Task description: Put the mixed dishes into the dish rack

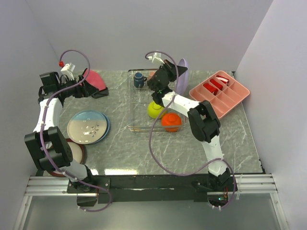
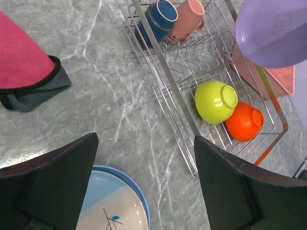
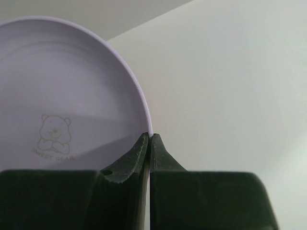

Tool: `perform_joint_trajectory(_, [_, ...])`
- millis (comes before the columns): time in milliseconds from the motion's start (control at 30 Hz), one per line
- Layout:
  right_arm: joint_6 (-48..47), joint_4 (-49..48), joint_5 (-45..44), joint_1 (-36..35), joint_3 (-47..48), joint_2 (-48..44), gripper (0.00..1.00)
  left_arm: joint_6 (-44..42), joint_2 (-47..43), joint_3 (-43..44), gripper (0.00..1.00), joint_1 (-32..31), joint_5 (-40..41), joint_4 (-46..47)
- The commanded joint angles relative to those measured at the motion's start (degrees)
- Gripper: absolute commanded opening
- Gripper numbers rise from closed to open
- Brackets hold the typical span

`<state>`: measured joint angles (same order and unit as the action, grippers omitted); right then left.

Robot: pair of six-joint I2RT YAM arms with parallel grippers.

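Right wrist view, right gripper [image 3: 149, 136]: fingers clenched edge-on onto the rim of the lavender plate [image 3: 62, 96]; the plate stands on edge to the left of the jaws, bear print towards the camera.
Left gripper [image 2: 145, 141]: jaws spread wide with nothing between them; it hovers above the table.
Light-blue plate [image 2: 115, 206]: flat on a second blue plate near the left gripper, untouched.
Dish rack [image 2: 168, 81]: just beyond the left gripper's right-hand finger; in the top view the held plate hangs over its far right side.
Rack contents: yellow-green bowl [image 2: 215, 101] and orange bowl [image 2: 243, 121] touching, nearer the left jaws; dark blue mug [image 2: 158, 19] and pink cup [image 2: 188, 18] side by side at the far end.
Red-rimmed cream plate [image 1: 76, 154]: on the table, partly under the left arm.
Step in hand: judged to be racking the lavender plate; three other plates not yet loaded.
Next move calls for: lowering the plate on edge between the wire tines, clear of mug and cup, and letting go only once the rim is seated.
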<state>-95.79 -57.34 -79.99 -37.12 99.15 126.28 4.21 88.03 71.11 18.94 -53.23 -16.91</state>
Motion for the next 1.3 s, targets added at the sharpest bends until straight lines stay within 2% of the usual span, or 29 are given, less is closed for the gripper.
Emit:
perform_joint_trajectory(0, [2.98, 2.94, 3.17, -1.63, -3.17, -5.34, 0.00, 2.03, -0.14, -0.27, 0.88, 0.31, -2.05, 3.81])
perform_joint_trajectory(133, [8.14, 10.91, 3.78, -2.86, -1.08, -3.59, 0.00, 1.42, -0.49, -0.27, 0.88, 0.31, -1.79, 3.11])
perform_joint_trajectory(400, [9.65, 16.38, 4.75, -3.48, 6.40, 2.38, 0.00, -0.07, -2.07, -1.41, 0.87, 0.31, -1.17, 0.47])
perform_joint_trajectory(500, [12.81, 21.38, 5.01, -3.39, 8.33, 3.18, 0.00, -0.08, -2.42, -1.50, 0.87, 0.22, -0.82, 0.21])
perform_joint_trajectory(767, [18.36, 29.39, -1.13, -1.37, 14.66, 4.94, 0.00, 0.45, -2.34, -1.50, 0.87, 0.31, -0.82, 1.08])
perform_joint_trajectory(900, [14.24, 25.10, -2.71, -1.02, 13.35, 3.98, 0.00, 0.89, -2.07, -1.85, 0.87, 0.31, -1.26, 2.31])
perform_joint_trajectory(1000, [6.61, 18.51, -4.73, -0.67, 12.47, 3.27, 0.00, 1.24, -1.98, -2.20, 0.87, 0.31, -1.35, 3.46])
perform_joint_trajectory(1133, [-2.72, 5.09, -5.97, -0.76, 8.87, 1.96, 0.00, 1.86, -1.46, -2.47, 0.87, 0.40, -1.79, 4.60])
perform_joint_trajectory(1267, [-7.04, -0.14, -6.67, -0.67, 5.88, 1.25, 0.00, 1.77, 1.25, -0.11, 0.86, 0.83, -3.63, 3.20])
